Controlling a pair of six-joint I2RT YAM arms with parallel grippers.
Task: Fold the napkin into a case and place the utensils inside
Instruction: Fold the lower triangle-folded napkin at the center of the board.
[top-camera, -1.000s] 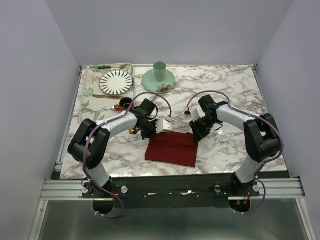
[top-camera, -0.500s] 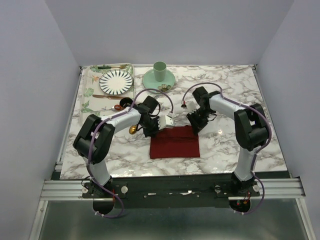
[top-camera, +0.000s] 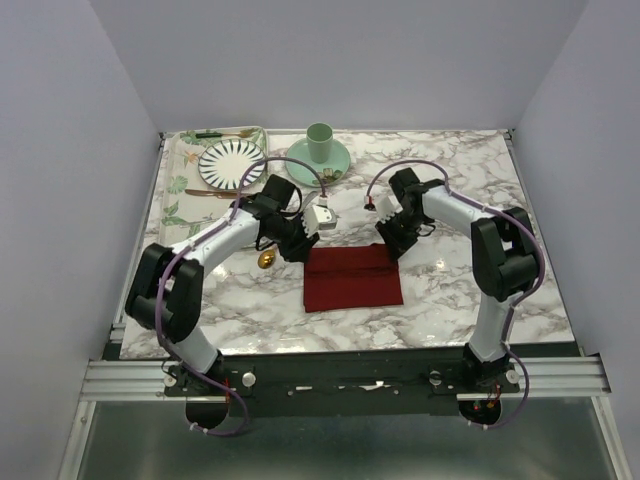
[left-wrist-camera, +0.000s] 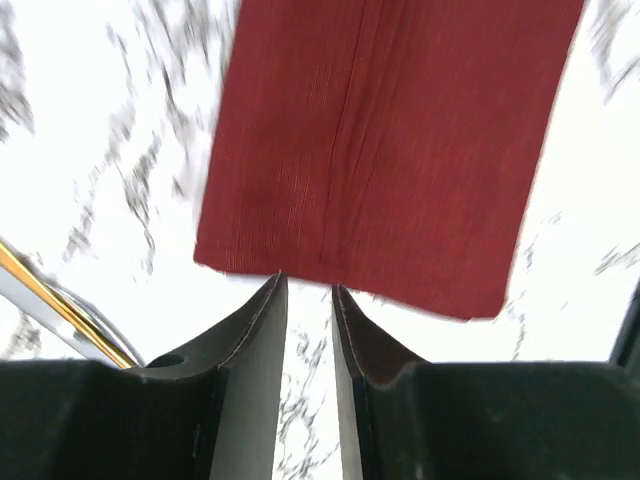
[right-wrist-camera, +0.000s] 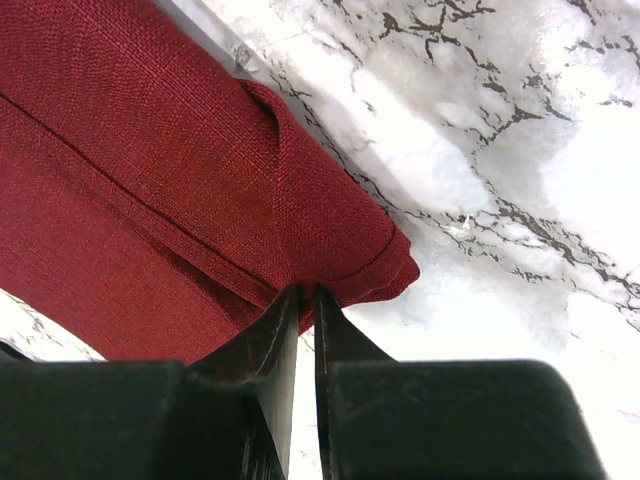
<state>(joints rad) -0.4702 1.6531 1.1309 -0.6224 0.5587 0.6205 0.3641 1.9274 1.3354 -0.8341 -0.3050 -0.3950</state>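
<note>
1. Overhead, the napkin (top-camera: 352, 278) lies folded into a dark red rectangle on the marble table (top-camera: 450, 300), between the two arms.
2. The right gripper (right-wrist-camera: 306, 292) has its jaws nearly together, pinching a fold of the cloth near one corner.
3. The left gripper (left-wrist-camera: 306, 290) has its jaws a little apart, with the tips at the napkin's edge. Only bare marble shows between them, and it holds nothing.
4. The gold spoon (top-camera: 266, 259) lies beside the left arm, apart from the napkin.

- Napkin (left-wrist-camera: 380, 150) runs off my left wrist view's top edge; table (left-wrist-camera: 590, 200) smeared.
- Gold-and-silver utensil (left-wrist-camera: 60, 305) cut by frame and my left gripper (left-wrist-camera: 308, 288); kind unclear.
</note>
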